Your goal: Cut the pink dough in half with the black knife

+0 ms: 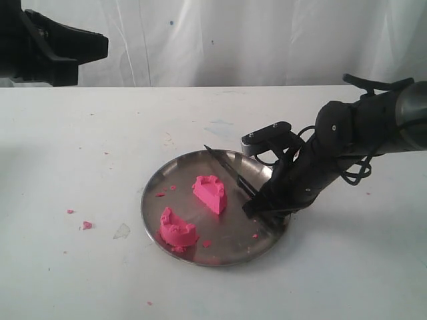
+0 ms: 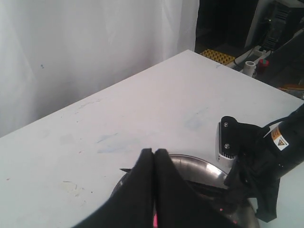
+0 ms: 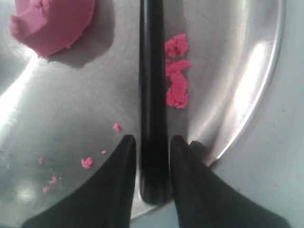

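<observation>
Two fingers of the right pincer sit loosely either side of the black knife handle, knife flat on the metal plate, long axis running straight out ahead of the pincer. Pink dough already lies in two chunks beyond and to one side of the blade, clear of it. Left pincer is pressed closed on nothing, raised well off the desk, so the right arm is nearer.

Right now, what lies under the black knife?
The black knife lies over the metal plate, pink crumbs beside it. The right tool flanks its handle; plate beneath is hidden.
</observation>
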Controlling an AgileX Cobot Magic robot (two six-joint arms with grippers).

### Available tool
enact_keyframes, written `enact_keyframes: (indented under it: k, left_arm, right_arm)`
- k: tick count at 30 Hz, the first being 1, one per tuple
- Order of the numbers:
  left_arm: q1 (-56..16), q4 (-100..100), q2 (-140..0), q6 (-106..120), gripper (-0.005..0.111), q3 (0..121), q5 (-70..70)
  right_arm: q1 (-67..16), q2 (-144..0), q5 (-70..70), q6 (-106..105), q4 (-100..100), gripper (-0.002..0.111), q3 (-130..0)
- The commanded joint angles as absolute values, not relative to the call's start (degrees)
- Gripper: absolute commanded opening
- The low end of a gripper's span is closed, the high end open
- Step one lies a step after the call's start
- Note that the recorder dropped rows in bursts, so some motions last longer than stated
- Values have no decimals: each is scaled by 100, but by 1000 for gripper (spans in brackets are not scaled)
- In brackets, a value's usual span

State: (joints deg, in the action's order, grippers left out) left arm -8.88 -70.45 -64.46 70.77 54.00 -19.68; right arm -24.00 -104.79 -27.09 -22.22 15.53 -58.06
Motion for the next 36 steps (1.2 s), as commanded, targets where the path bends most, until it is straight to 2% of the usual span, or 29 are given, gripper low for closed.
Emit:
enact_keyframes:
  k: [1,14,17,22,25,32,36]
  left_arm:
    - [-923,-7105,-6403,7040,0,5372,-2054]
    - [-923,-6913,-6403,7040,0,5372,-2054]
    - [-923,-6493,-6415,7040,0,5372,-1932]
    - [-923,-6014,-6508,7026,0,5262,-1658]
    - [-923,-5992,-6614,7038,0,4900,-866]
    - [-923,-6500,-6931,7048,0,3735,2387]
    - [-923,-6834,-6792,7197,0,3329,2937]
  right_arm:
    - [-2353,-10465,-2639,-2288,1552,33,-5824]
    - [-2353,-10455,-2387,-2288,1550,33,-5824]
    - [-2300,-10353,-2380,-2288,1141,25,-5824]
    - [-1899,-10138,-2476,-1406,344,2,-5802]
    - [-1464,-9955,-2441,-960,193,0,-5693]
    - [-97,-9382,-1599,-200,191,0,-4771]
    - [475,-8752,-813,829,191,0,-4156]
